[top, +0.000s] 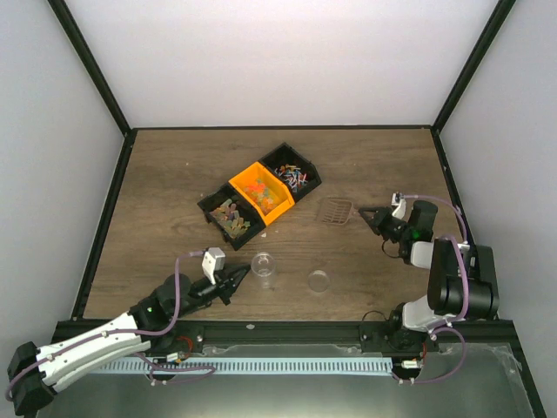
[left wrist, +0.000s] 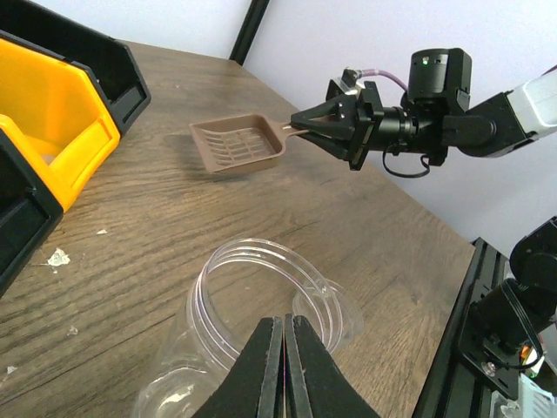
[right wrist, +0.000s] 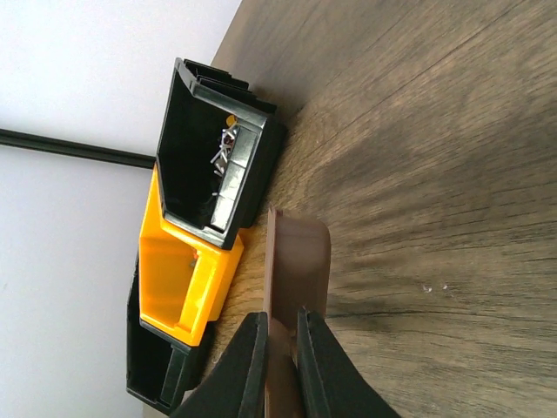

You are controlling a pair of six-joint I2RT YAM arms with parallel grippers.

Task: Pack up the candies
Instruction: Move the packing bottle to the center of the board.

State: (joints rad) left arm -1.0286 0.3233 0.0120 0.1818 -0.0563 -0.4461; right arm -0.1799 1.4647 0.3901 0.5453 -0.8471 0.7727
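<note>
Candies (top: 258,187) in all three bins (top: 308,173) show only overhead; right tool (top: 364,215) pinches scoop (top: 334,211), left tool (top: 242,277) closed by cup (top: 263,266).

Table (top: 165,183) matt wood grain; bins (left wrist: 70,131) smooth plastic; cup (top: 263,265) clear glossy plastic; scoop (top: 334,211) matt brown plastic.

Table (top: 165,183) carries three bins (top: 259,193) beyond the left gripper (top: 245,275), a cup (top: 263,266) at its tips, a lid (top: 318,280) rightward.

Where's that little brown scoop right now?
The scoop is right of centre in the overhead view, its handle in the right claw, just right of the bins.
</note>
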